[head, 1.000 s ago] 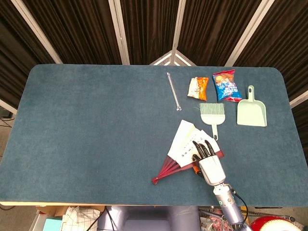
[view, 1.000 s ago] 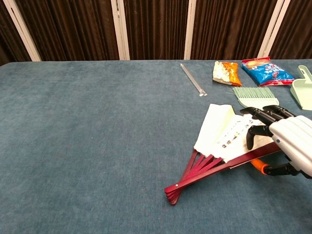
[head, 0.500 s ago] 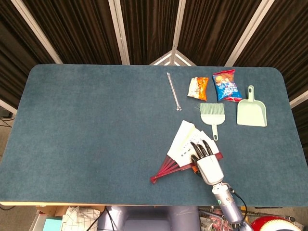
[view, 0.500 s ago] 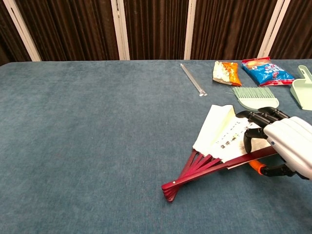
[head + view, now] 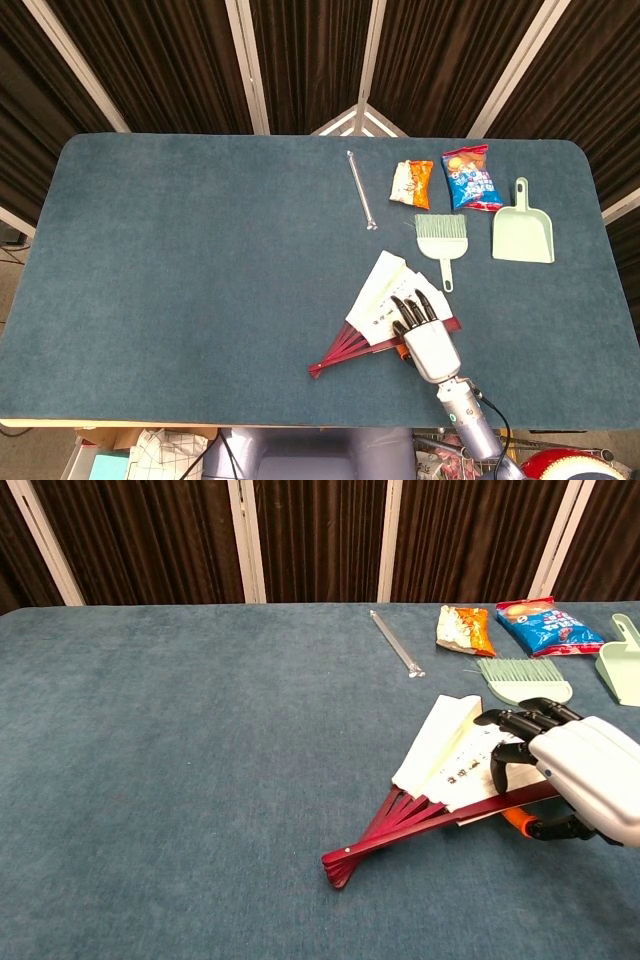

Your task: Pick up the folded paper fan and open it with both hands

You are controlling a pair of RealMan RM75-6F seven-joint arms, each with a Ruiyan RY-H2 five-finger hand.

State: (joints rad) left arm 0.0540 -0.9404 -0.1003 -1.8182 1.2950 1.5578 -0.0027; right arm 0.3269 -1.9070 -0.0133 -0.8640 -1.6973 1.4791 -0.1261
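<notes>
Right robot hand [image 5: 428, 336] [image 5: 572, 783] sat palm-down on the paper fan [image 5: 383, 314] [image 5: 441, 780], dark fingers [image 5: 515, 725] spread over the cream leaf and thumb curled under the red guard stick; looked like a loose hold on the fan. Left robot hand wasn't in either view. Fan was held by the right hand, its guard stick raised off the tabletop [image 5: 200, 260] [image 5: 180, 740], already partly splayed: cream paper fanned out away from the robot on the fan's upper side, red ribs converging to a pivot at the fan's lower-left end, well clear of the hand. Hand covered the fan's right end, over the outer rib and the paper edge. My read: pick-up step was in hand, not done, since only the fan's right end showed clear lift off the cloth. Next move would need the right hand to keep its hold on the guard stick and raise it higher, then the left hand to come in and take the opposite guard so the two can pull apart. Risk: paper may crease under the fingers. Beyond the fan sat a green brush [image 5: 441, 238] [image 5: 524, 677], near its paper edge, not touching.
</notes>
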